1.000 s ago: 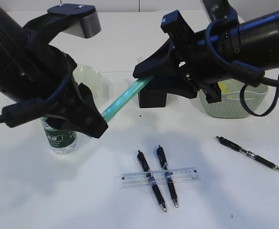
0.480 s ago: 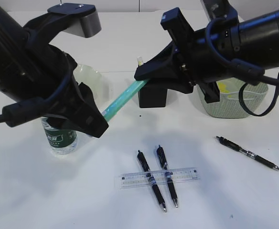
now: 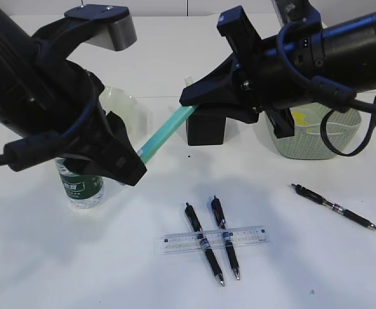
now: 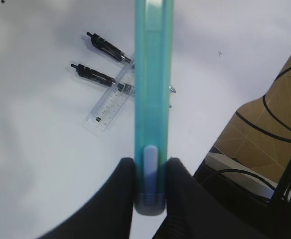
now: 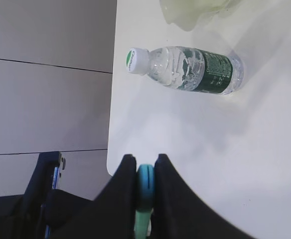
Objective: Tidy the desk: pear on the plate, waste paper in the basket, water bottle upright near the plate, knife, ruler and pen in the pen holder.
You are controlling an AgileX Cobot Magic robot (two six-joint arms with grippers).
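We've got both arms up over the middle of the white table (image 3: 317, 270), w/ the teal knife (image 3: 167, 132) slung between them, off the surface. Left gripper (image 4: 150, 186) is clamped on the knife's butt end, fingers tight either side of the grey-white slider. Right gripper (image 5: 145, 186) is pinched on the other end, jaws nearly closed w/ only the teal body between them.

Water bottle (image 3: 80, 185) stands upright toward the left edge, white cap w/ green rim in the right wrist view, dark green label w/ white print – too blurred for us to read a brand. Just behind it sits the pale plate (image 3: 125, 104), mostly hidden by the left arm.

Black pen holder (image 3: 205, 127) sits mid-table toward the back edge, under the right arm. Pale green basket (image 3: 317, 140) is toward the back right corner, something yellow inside.

Near the front edge, clear ruler (image 3: 212, 239) lies across two black pens (image 3: 205, 244), touching both; scale marks visible, numerals too small to read. A third black pen (image 3: 333, 206) lies alone toward the right edge, well apart from the others.
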